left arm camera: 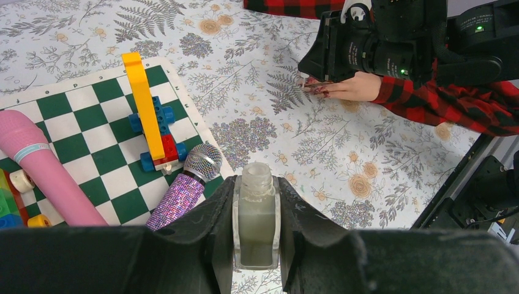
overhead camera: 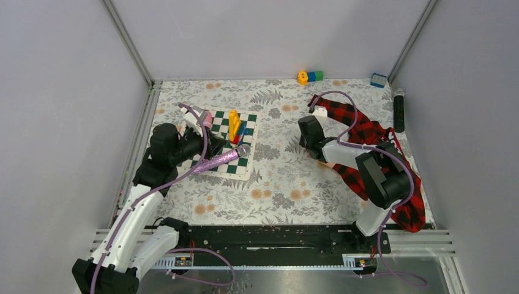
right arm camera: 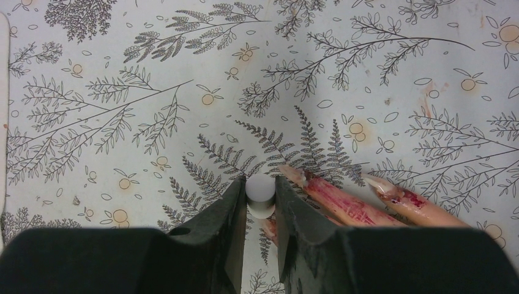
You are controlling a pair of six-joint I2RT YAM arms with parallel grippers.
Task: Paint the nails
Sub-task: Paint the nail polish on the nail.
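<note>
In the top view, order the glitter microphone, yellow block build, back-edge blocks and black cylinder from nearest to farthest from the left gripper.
From the left gripper:
1. glitter microphone, beside it, on the mat
2. yellow block build, just beyond, same mat
3. back-edge blocks, far centre
4. black cylinder, far right

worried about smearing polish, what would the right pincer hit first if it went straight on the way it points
The right pincer points down at the floral tablecloth, so probably bare cloth first, just beside the dummy fingers; depth is unclear.
</note>
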